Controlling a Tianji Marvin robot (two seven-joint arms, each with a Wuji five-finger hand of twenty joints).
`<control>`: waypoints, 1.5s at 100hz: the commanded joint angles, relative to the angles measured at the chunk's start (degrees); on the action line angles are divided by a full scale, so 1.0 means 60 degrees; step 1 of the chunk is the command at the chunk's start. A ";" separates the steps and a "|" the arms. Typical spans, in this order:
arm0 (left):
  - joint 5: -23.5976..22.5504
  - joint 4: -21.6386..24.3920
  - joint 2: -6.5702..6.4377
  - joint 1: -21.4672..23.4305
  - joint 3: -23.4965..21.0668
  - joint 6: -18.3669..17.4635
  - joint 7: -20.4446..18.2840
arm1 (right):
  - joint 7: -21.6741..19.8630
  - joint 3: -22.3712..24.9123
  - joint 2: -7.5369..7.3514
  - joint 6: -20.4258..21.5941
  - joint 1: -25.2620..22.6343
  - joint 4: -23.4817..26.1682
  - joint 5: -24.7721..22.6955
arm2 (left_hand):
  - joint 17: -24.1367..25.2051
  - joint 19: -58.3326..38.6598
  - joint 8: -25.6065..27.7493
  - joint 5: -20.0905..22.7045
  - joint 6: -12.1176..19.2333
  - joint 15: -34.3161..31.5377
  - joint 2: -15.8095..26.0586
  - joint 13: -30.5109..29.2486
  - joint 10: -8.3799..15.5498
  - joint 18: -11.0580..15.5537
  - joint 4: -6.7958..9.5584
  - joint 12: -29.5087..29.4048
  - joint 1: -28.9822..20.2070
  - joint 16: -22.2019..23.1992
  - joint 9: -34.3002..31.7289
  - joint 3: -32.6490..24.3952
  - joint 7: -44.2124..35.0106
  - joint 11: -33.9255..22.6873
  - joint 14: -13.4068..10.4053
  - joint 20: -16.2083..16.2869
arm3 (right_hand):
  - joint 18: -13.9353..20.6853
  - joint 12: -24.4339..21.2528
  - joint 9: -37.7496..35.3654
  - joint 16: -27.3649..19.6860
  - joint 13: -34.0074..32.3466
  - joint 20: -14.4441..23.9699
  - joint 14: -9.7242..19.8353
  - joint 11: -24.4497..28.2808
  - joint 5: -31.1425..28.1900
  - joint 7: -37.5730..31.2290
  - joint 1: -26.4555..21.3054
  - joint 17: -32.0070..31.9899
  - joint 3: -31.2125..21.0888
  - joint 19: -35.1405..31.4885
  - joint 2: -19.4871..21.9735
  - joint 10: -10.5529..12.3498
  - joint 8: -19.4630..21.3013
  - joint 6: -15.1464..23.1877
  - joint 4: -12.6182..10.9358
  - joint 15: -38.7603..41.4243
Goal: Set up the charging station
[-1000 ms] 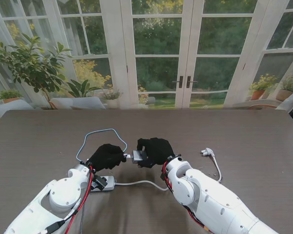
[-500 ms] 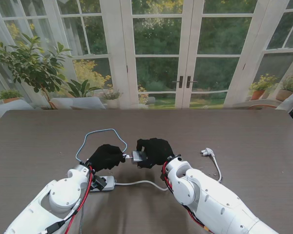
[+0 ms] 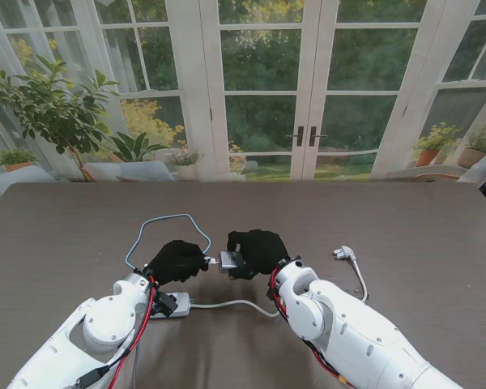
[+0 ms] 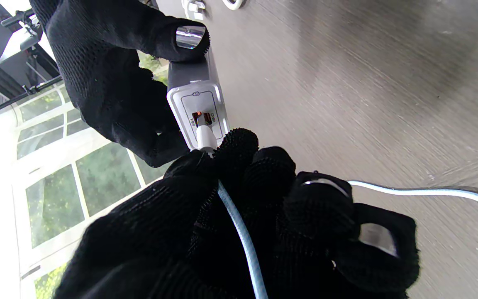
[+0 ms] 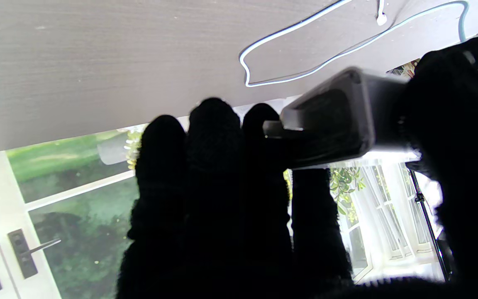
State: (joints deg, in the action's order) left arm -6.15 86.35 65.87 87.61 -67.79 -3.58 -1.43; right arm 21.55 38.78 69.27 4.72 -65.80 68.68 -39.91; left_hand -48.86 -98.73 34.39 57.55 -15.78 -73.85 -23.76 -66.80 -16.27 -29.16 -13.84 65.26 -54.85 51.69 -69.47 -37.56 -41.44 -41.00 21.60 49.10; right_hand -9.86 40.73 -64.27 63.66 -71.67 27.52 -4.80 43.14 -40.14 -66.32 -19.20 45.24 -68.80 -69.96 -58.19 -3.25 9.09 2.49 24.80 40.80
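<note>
My right hand (image 3: 259,250) is shut on a small grey charger block (image 3: 231,260), held off the table with its port face turned toward my left hand. My left hand (image 3: 176,259) is shut on the plug end of a light-blue cable (image 3: 168,217). In the left wrist view the white connector (image 4: 206,139) sits at the mouth of the orange port of the charger (image 4: 197,114). The cable (image 4: 243,241) runs back through my left fingers. The right wrist view shows the charger (image 5: 338,120) pinched between thumb and fingers, and the cable (image 5: 305,50) looped on the table.
A white power strip (image 3: 172,305) lies near me under my left wrist; its white cord (image 3: 235,304) runs right under my right arm to a plug (image 3: 343,254) on the table. The dark wooden table (image 3: 405,219) ends at glass doors.
Hardly anything differs; both hands stay pressed together at the charger, the left hand shifted very slightly toward it.
</note>
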 commanded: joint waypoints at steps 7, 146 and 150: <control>0.0037 -0.0033 0.0047 -0.0010 0.0028 0.0006 -0.0201 | -0.0143 -0.0034 0.0037 -0.0013 -0.0004 0.0047 0.0004 | -0.0189 -0.0847 0.0052 0.0288 0.0420 -0.0194 0.0019 -0.0209 0.0171 -0.0183 0.0389 -0.0059 -0.0728 -0.0048 -0.0349 -0.0648 -0.0454 0.0013 0.0262 -0.0172 | 0.0103 0.0089 -0.0417 -0.4833 -0.0172 0.0196 -0.0093 0.0258 -0.1144 -0.1945 -0.1593 -0.0050 -0.1391 -0.0162 0.1595 0.0260 0.1007 0.1671 -0.0837 0.0084; 0.0172 -0.0243 0.0004 -0.0145 0.0113 -0.0101 -0.0485 | -0.0287 -0.0221 0.0109 -0.0115 0.0061 -0.0013 0.0220 | -0.0065 -0.0765 0.0050 0.0249 0.0428 -0.0159 0.0064 -0.0059 0.0129 -0.0132 0.0451 -0.0030 -0.0825 -0.0016 -0.0246 -0.0477 -0.0377 0.0046 0.0226 -0.0140 | 0.0046 0.0090 -0.0433 -0.4801 -0.0276 0.0226 -0.0131 0.0263 -0.1142 -0.1903 -0.1609 0.0038 -0.1348 -0.0156 0.1606 0.0186 0.1036 0.1586 -0.0850 0.0114; 0.0166 -0.0250 0.0006 -0.0152 0.0120 -0.0103 -0.0475 | -0.0289 -0.0227 0.0111 -0.0099 0.0062 -0.0021 0.0226 | -0.0065 -0.0764 0.0051 0.0252 0.0440 -0.0161 0.0068 -0.0054 0.0130 -0.0132 0.0452 -0.0031 -0.0828 -0.0014 -0.0247 -0.0473 -0.0377 0.0047 0.0231 -0.0139 | 0.0047 0.0093 -0.0437 -0.4801 -0.0271 0.0226 -0.0143 0.0268 -0.1142 -0.1902 -0.1608 0.0038 -0.1347 -0.0156 0.1605 0.0184 0.1037 0.1586 -0.0850 0.0113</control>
State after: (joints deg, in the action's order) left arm -5.23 84.86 65.62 86.68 -67.33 -4.26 -3.27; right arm 20.70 37.71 69.45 3.61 -65.39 68.14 -38.58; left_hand -48.87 -98.75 34.39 57.56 -15.98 -73.85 -23.77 -66.80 -16.34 -29.23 -13.84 65.26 -54.89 51.69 -69.48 -37.57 -41.44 -40.75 21.60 48.62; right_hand -9.96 40.74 -64.28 63.66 -71.68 27.64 -5.40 43.16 -40.14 -66.32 -19.77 45.22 -68.80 -69.95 -57.62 -4.41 9.22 1.26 24.80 40.80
